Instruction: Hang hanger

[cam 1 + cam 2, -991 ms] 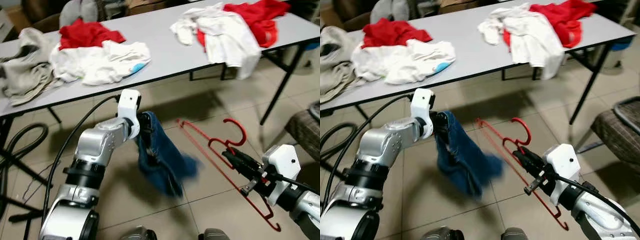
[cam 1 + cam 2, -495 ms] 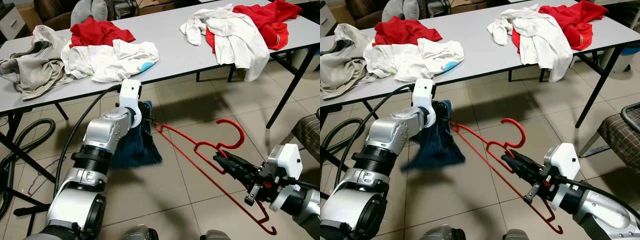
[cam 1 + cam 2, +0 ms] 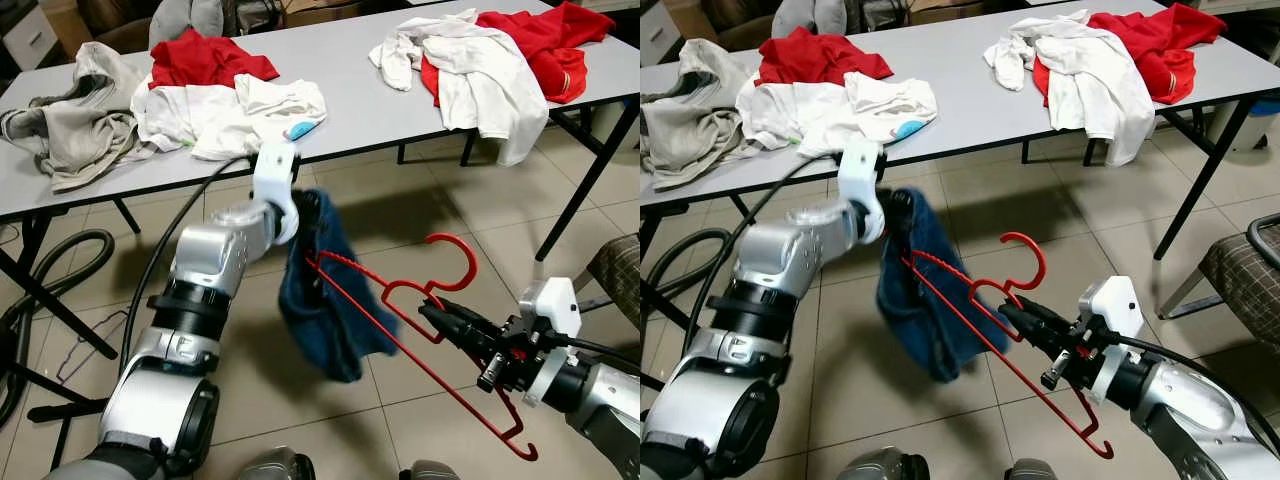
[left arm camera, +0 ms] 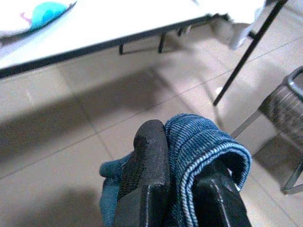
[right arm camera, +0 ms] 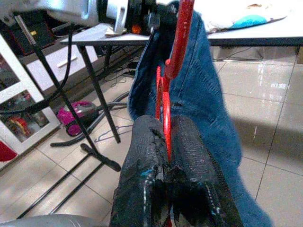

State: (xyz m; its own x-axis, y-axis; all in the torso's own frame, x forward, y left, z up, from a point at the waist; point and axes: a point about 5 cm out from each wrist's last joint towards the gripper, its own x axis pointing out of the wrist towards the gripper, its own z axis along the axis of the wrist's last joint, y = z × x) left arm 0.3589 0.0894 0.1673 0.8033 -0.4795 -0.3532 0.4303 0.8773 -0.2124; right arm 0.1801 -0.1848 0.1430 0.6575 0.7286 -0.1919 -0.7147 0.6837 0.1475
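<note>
The red hanger [image 3: 400, 320] hangs over the floor in front of the worktop [image 3: 350, 70], my right hand [image 3: 440, 318] clamped on it. Its far end reaches the blue jeans [image 3: 325, 290], which my left hand [image 4: 182, 189] pinches.

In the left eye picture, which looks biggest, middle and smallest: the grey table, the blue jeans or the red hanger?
1. Grey table, by far the biggest.
2 and 3. Blue jeans and red hanger look about alike: the jeans cover more area, the hanger stretches longer but is thin. Both hang nearer the camera than the table, so I won't rank them.
</note>
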